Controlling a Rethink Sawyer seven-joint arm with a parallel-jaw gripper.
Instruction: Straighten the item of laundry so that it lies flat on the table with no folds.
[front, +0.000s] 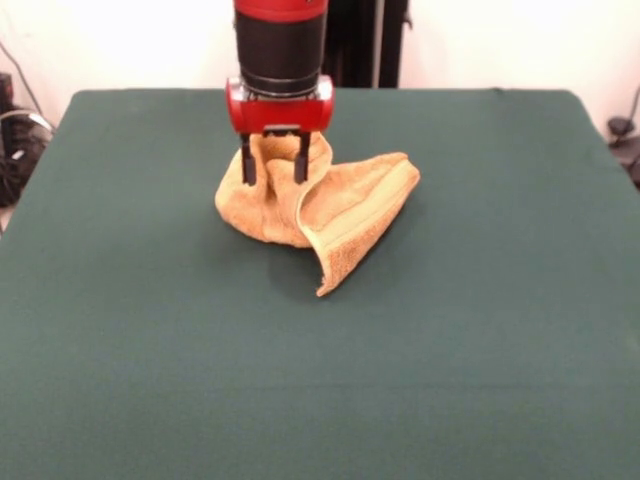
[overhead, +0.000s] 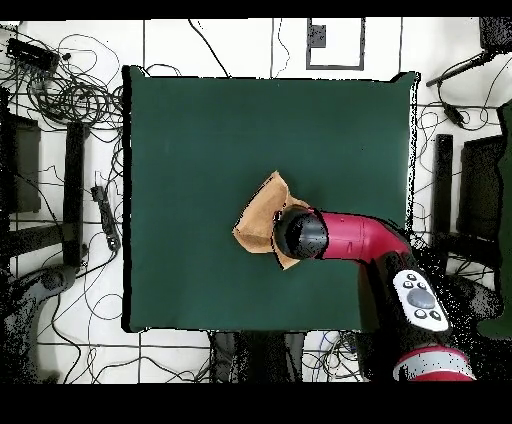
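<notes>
The item of laundry (front: 335, 205) is a golden-orange towel, crumpled into a loose heap a little beyond the middle of the table (front: 450, 350). One folded end with a ribbed band sticks out toward the front. My gripper (front: 274, 168) hangs straight down over the heap's left part. Its two black fingers (front: 247, 162) stand apart, open, with a raised hump of cloth between and behind them. From overhead, the towel (overhead: 258, 222) shows as a small folded patch on the table (overhead: 200, 130), and the arm's wrist (overhead: 302, 235) covers its edge and hides the fingers.
Green table surface surrounds the towel on every side. The red arm (overhead: 370, 240) reaches in from the table's corner in the overhead view. Cables (overhead: 70, 90) and equipment lie on the floor around the table edges.
</notes>
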